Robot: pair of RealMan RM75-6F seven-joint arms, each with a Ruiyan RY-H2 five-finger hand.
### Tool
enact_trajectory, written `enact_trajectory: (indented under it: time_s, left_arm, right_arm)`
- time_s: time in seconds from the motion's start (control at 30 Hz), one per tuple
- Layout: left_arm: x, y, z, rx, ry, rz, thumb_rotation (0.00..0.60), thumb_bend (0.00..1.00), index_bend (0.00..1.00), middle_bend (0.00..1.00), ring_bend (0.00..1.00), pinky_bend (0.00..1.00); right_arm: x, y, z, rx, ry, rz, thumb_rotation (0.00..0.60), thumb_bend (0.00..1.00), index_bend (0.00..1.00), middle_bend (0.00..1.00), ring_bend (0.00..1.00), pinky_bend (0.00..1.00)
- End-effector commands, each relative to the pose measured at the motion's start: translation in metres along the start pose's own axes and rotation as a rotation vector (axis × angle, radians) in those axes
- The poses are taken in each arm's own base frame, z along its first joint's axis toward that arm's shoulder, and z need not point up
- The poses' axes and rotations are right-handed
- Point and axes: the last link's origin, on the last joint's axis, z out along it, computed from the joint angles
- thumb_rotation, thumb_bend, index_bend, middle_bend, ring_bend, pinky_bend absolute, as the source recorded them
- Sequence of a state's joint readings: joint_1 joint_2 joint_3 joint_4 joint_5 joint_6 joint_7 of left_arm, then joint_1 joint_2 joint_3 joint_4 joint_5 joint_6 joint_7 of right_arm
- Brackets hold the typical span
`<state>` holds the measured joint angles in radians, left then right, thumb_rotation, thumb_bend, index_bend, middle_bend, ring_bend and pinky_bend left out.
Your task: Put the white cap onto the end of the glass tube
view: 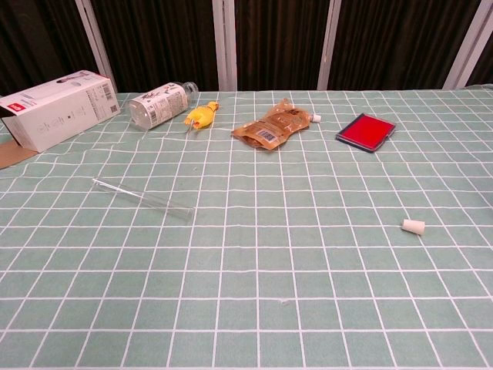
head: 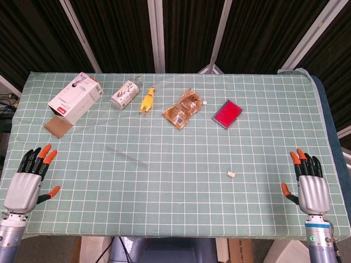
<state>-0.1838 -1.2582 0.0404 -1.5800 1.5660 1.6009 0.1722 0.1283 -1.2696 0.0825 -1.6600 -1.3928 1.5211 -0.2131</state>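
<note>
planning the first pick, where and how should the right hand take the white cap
The cap lies on its side, apart from the tube. Judging by that, pinch its short sides from above with the right hand, which is nearer, leaving whichever end is open clear; the views don't show which.

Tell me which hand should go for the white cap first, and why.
The right hand, probably. The white cap lies on the right half of the table, nearer that hand. The left hand sits closer to the glass tube. Both hands are open and hold nothing.
</note>
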Motion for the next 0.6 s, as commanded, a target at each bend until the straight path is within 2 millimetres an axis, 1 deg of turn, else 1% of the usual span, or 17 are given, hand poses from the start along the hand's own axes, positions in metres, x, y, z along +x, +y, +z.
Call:
enact_trajectory:
  time_s: [0.03, 0.17, 0.23, 0.33, 0.4, 0.5, 0.6]
  left_arm:
    - [-0.001, 0.001, 0.000, 0.003, -0.009, -0.002, 0.600, 0.20, 0.05, 0.02, 0.00, 0.00]
    - [-0.004, 0.003, 0.002, -0.001, -0.026, 0.006, 0.600, 0.20, 0.05, 0.02, 0.00, 0.00]
    - [-0.006, 0.008, 0.004, -0.013, -0.037, 0.006, 0.600, 0.20, 0.05, 0.03, 0.00, 0.00]
    - [-0.008, 0.014, 0.011, -0.054, -0.046, 0.048, 0.600, 0.20, 0.08, 0.05, 0.00, 0.00]
    - [-0.008, 0.017, 0.018, -0.078, -0.044, 0.077, 0.600, 0.24, 0.09, 0.08, 0.00, 0.00]
    - [-0.008, 0.025, 0.039, -0.120, -0.048, 0.120, 0.600, 0.31, 0.11, 0.09, 0.00, 0.00]
    - [-0.008, 0.038, 0.069, -0.172, -0.050, 0.181, 0.600, 0.34, 0.14, 0.11, 0.00, 0.00]
  right_arm:
    - [0.001, 0.001, -0.001, -0.003, -0.002, 0.005, 0.600, 0.35, 0.00, 0.00, 0.00, 0.00]
    - [0.002, 0.003, -0.001, -0.006, 0.000, 0.004, 0.600, 0.35, 0.00, 0.00, 0.00, 0.00]
    - [-0.001, 0.004, 0.001, -0.011, -0.008, 0.002, 0.600, 0.35, 0.00, 0.00, 0.00, 0.00]
    - [-0.002, 0.001, 0.002, -0.011, -0.016, 0.010, 0.600, 0.35, 0.00, 0.00, 0.00, 0.00]
    - [-0.002, 0.000, 0.002, -0.006, -0.015, 0.005, 0.600, 0.35, 0.00, 0.00, 0.00, 0.00]
    - [-0.002, -0.001, 0.001, 0.002, -0.015, 0.011, 0.600, 0.35, 0.00, 0.00, 0.00, 0.00]
    - [-0.004, -0.004, 0.001, 0.005, -0.018, 0.017, 0.600, 0.35, 0.00, 0.00, 0.00, 0.00]
